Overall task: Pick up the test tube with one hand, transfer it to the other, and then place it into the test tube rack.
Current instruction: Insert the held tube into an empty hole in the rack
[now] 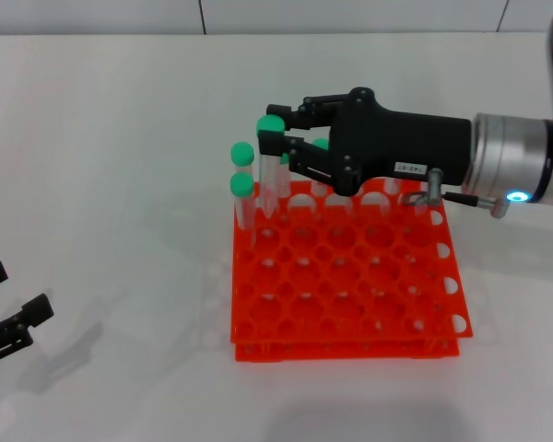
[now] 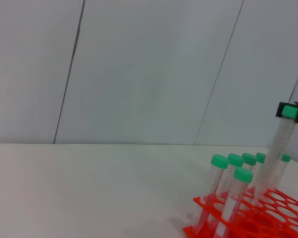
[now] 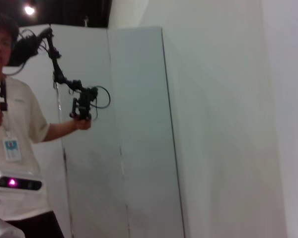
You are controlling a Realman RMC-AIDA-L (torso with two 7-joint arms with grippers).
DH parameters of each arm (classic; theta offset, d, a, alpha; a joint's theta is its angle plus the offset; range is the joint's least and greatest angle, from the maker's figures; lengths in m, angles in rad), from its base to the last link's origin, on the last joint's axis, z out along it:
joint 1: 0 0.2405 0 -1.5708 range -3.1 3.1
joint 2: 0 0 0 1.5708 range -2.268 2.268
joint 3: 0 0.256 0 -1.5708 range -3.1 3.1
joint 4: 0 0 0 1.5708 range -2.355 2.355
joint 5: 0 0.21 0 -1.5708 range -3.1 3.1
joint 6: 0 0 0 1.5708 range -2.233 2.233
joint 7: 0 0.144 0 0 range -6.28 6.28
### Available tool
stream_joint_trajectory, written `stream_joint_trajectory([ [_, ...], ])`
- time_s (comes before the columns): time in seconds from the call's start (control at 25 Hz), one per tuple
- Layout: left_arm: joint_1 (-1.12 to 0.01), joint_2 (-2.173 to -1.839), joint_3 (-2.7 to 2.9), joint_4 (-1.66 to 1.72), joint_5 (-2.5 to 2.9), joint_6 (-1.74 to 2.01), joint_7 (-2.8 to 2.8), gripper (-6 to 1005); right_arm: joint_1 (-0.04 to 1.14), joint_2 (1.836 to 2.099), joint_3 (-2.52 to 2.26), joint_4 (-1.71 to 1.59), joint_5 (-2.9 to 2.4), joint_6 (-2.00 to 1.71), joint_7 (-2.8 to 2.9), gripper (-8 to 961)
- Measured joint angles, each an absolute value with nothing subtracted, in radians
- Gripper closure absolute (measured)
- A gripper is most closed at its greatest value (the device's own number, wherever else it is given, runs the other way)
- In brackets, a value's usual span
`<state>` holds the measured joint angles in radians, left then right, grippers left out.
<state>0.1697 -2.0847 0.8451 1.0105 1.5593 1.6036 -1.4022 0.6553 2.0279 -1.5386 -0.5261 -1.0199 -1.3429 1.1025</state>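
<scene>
The orange-red test tube rack (image 1: 350, 276) stands mid-table and also shows in the left wrist view (image 2: 268, 218). My right gripper (image 1: 275, 127), black with a white label on a silver forearm with a glowing ring, reaches in from the right over the rack's far left corner. It is shut on the green cap end of a clear test tube (image 1: 274, 175). The tube stands nearly upright with its lower end at a second-row hole, just in front of the back row. The held tube also shows in the left wrist view (image 2: 278, 148). My left gripper (image 1: 9, 301) is open and empty at the near left edge.
Several other green-capped tubes (image 1: 242, 189) stand in the rack's far left holes, close beside the held one, and show in the left wrist view (image 2: 228, 183). A white wall lies behind the table. The right wrist view shows panels and a person.
</scene>
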Motion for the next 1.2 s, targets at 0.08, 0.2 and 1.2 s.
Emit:
stream_joint_trajectory([
  [0.08, 0.163, -2.085, 0.844, 0.999, 1.561, 1.603, -1.402, 104, 0.645, 2.028, -1.583, -0.553, -0.992, -1.294, 1.101, 631],
  [0.2, 0.159, -2.083, 0.842, 0.992, 1.562, 1.603, -1.402, 104, 0.623, 2.028, -1.645, -0.601, -0.962, -1.224, 1.094, 629],
  [1.2, 0.135, -2.082, 0.841, 0.991, 1.566, 1.603, -1.397, 104, 0.602, 2.022, -1.66, -0.593, -0.95, -1.201, 1.079, 611],
])
